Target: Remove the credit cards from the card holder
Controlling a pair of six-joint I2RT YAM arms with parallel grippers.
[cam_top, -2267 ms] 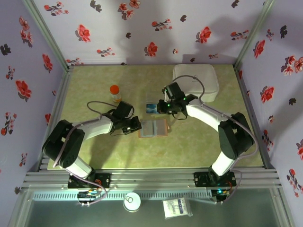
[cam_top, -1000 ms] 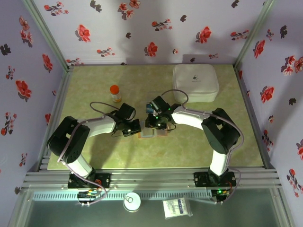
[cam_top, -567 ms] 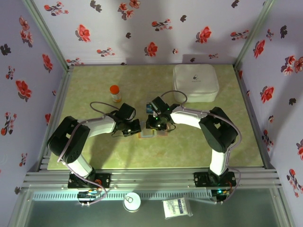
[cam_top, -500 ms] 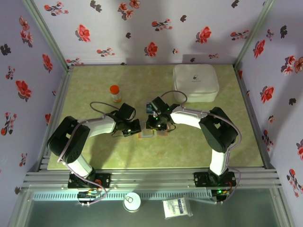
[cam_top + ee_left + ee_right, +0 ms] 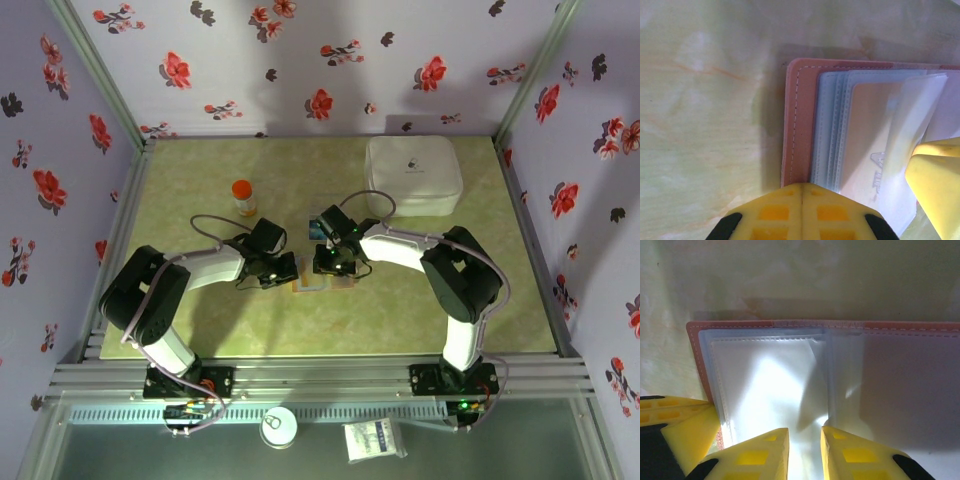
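Found card holder (image 5: 799,125) open flat on table (image 5: 400,310). Noted left gripper (image 5: 802,200) closed, bearing on its edge, presumably to pin it. Noted right gripper (image 5: 804,445) narrowly parted over clear sleeves (image 5: 770,375), seemingly lining up a pinch; nothing visibly gripped.

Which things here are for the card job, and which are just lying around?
For the job:
card holder
credit card on the table behind it
left tool
right tool

Just lying about:
small orange bottle
white box
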